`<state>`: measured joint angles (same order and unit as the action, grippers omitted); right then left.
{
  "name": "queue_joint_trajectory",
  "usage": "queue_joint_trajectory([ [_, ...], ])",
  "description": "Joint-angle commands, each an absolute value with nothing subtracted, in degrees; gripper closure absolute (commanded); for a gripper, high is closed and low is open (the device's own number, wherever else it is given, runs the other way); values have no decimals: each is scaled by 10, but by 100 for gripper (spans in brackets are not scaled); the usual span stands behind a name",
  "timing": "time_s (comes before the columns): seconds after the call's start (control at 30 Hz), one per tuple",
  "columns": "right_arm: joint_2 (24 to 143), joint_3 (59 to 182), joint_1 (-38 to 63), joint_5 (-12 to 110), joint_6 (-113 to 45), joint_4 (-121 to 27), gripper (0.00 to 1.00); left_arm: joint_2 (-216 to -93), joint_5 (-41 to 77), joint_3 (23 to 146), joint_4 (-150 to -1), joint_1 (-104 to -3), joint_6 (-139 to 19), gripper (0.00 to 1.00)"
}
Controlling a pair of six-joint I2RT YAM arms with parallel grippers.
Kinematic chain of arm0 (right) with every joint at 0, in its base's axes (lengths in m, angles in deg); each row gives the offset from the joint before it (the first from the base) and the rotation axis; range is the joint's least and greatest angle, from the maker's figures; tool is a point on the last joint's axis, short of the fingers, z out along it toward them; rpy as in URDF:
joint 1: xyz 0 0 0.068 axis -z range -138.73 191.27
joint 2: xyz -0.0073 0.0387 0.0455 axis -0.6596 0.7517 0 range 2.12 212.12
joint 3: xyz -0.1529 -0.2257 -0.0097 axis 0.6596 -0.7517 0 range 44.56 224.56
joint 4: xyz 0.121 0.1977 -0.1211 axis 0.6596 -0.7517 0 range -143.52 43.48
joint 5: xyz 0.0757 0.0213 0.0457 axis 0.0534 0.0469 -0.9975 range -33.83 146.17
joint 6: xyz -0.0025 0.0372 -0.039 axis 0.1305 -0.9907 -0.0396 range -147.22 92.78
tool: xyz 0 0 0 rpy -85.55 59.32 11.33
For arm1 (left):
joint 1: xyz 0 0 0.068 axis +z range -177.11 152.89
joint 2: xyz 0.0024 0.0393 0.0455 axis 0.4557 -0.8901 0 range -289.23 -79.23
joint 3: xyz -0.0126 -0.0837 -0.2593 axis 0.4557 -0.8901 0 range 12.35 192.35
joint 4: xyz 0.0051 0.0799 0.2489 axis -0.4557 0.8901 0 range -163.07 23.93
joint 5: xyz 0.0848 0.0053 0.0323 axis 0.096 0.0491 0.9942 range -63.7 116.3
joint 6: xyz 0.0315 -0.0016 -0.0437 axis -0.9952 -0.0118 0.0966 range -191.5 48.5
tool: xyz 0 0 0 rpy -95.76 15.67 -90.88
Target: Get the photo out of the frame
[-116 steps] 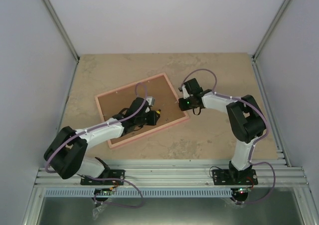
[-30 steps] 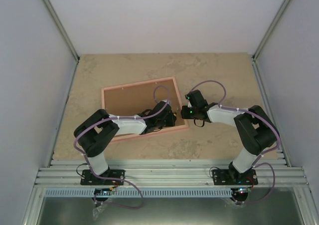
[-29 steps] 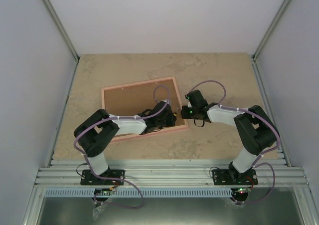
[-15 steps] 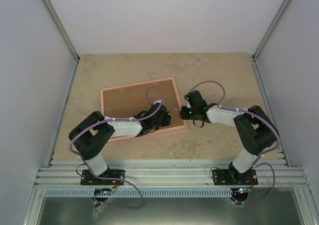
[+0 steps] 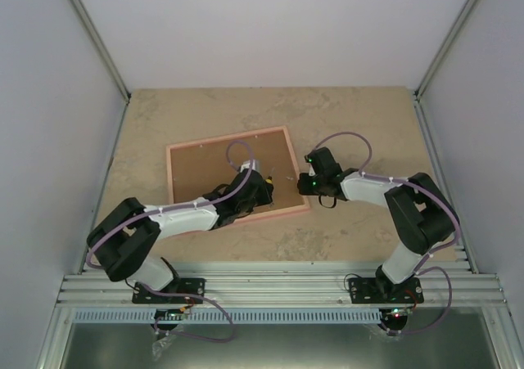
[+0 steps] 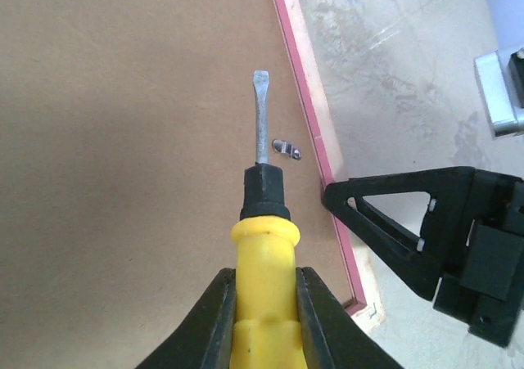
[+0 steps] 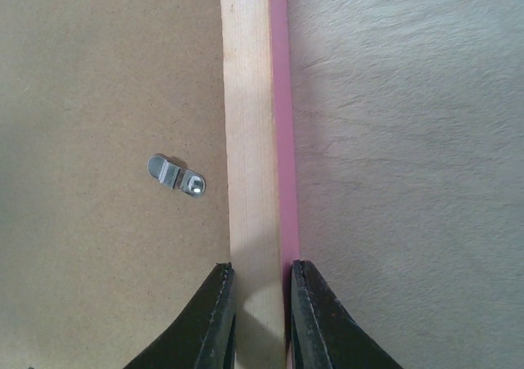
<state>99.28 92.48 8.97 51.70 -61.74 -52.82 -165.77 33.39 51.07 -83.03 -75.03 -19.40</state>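
The pink frame (image 5: 228,137) lies face down on the table with its brown back (image 5: 205,168) up. The photo is hidden under it. My left gripper (image 5: 259,191) is shut on a yellow-handled screwdriver (image 6: 264,222). The blade hangs over the brown back (image 6: 123,140), beside a small metal clip (image 6: 286,149) near the right rail (image 6: 307,99). My right gripper (image 5: 304,182) is shut on that right rail (image 7: 250,99), one finger on each side. The clip (image 7: 177,175) lies just left of the rail.
The beige stone table (image 5: 352,123) stretches behind and to the right of the frame. Grey walls stand on both sides. A metal rail (image 5: 278,287) runs along the near edge. The right gripper's black body (image 6: 426,230) sits close to the screwdriver.
The frame has turned clockwise since the earliest frame. In the last second my left gripper drew back a little to the left with the screwdriver and its elbow swung out left. The right gripper shifted a little.
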Motion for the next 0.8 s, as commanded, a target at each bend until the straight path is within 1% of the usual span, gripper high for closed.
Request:
queue_joint_trajectory([
  [0.0,985,906,119,529,-640,-546,100,-1620,350,493,-820,-738,-212,100],
  [0.37,930,846,186,553,-658,-553,100,-1495,347,434,-785,-662,-238,100],
  [0.53,904,820,199,562,-671,-576,100,-1442,368,423,-755,-652,-252,100],
  [0.63,881,803,202,590,-685,-601,98,-1417,376,420,-743,-650,-260,100],
  [0.77,848,789,203,596,-687,-633,96,-1395,380,418,-734,-650,-268,100],
])
